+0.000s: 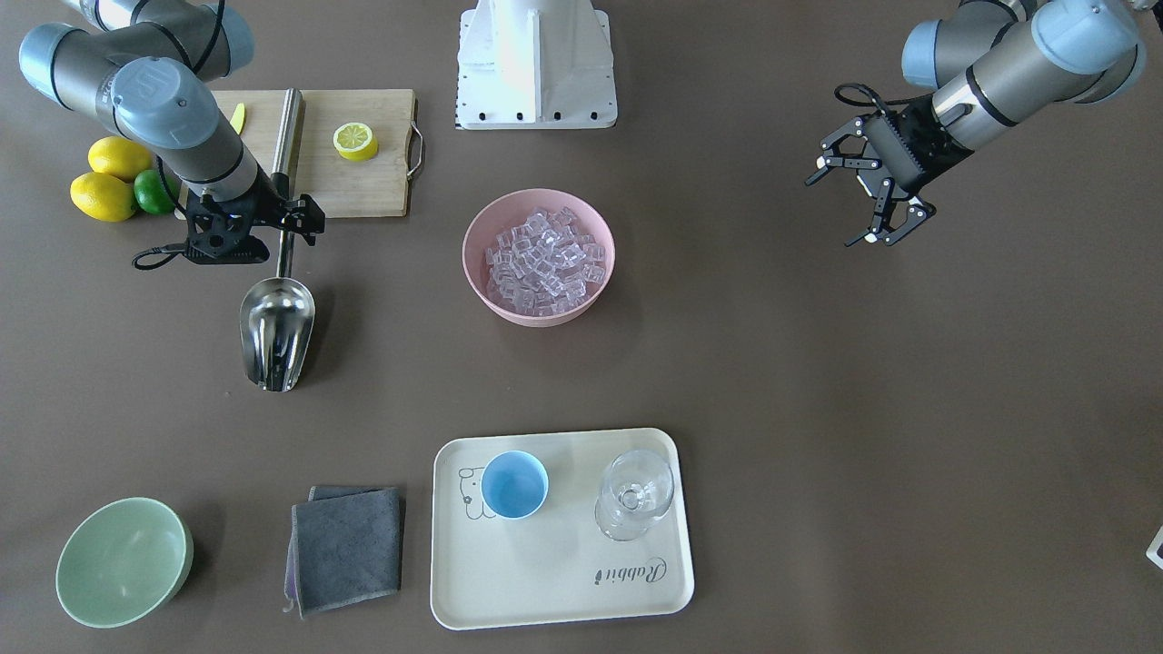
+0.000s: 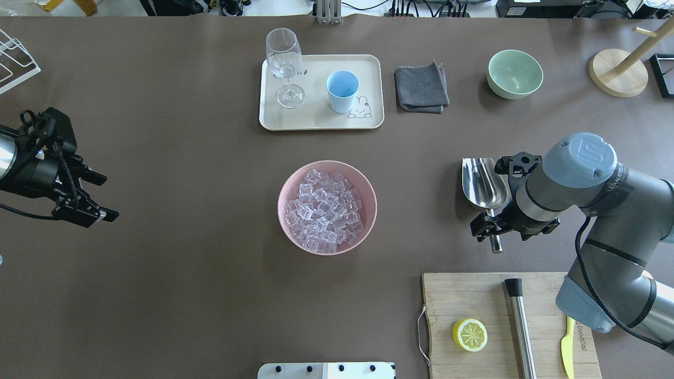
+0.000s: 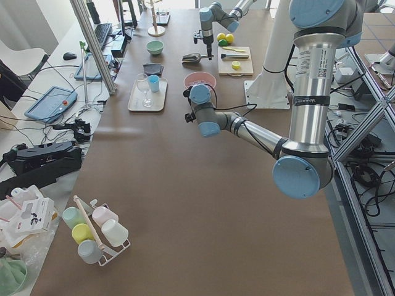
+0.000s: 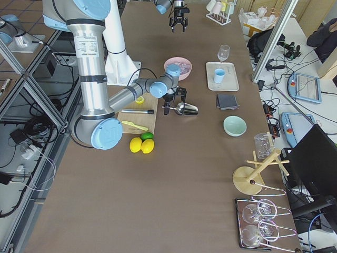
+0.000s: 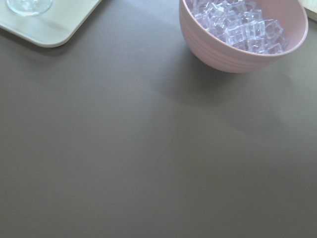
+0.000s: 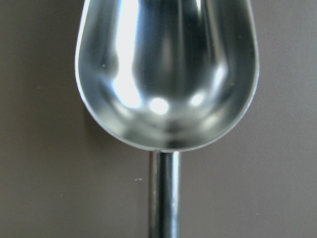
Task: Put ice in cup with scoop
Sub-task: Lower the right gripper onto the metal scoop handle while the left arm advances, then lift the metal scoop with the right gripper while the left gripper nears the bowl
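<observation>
Scoop [image 1: 277,331] lies flat on the table, its long axis running straight out from the robot. The rod handle passes between the fingers of the right gripper [image 1: 289,218] and the open-fronted bowl points away just beyond it; whether those fingers press the handle I cannot tell. Ice [image 1: 543,259] fills a pink bowl [image 1: 472,245] to that gripper's left, the cup [image 1: 514,484] stands farther out, and the left gripper [image 2: 109,197] hangs spread wide, holding nothing.
</observation>
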Controlling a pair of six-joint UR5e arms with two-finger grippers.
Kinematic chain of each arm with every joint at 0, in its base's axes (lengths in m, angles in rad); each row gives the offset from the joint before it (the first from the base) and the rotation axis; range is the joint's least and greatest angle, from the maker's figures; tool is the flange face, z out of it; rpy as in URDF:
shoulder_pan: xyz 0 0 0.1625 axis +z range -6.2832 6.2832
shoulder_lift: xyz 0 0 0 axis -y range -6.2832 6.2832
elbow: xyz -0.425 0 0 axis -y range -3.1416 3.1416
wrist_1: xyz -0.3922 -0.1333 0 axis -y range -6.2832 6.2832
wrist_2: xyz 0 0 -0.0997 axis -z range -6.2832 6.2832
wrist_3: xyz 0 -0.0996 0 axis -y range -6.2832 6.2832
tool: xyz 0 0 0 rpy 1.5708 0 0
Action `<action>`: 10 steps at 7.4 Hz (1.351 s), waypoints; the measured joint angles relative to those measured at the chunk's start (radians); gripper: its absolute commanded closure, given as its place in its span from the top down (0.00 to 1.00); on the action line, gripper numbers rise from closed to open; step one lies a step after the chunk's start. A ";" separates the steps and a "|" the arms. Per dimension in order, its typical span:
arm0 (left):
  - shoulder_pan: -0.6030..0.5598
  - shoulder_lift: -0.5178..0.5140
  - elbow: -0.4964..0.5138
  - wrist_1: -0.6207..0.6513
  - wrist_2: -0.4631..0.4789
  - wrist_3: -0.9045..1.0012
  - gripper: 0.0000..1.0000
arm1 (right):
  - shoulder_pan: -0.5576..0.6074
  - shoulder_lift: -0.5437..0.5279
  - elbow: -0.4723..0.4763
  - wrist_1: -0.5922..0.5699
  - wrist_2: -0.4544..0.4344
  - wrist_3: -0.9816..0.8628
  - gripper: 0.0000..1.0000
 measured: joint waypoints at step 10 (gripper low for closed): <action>0.299 -0.098 0.147 -0.388 0.301 -0.001 0.98 | 0.015 0.026 -0.007 -0.010 0.023 -0.009 0.61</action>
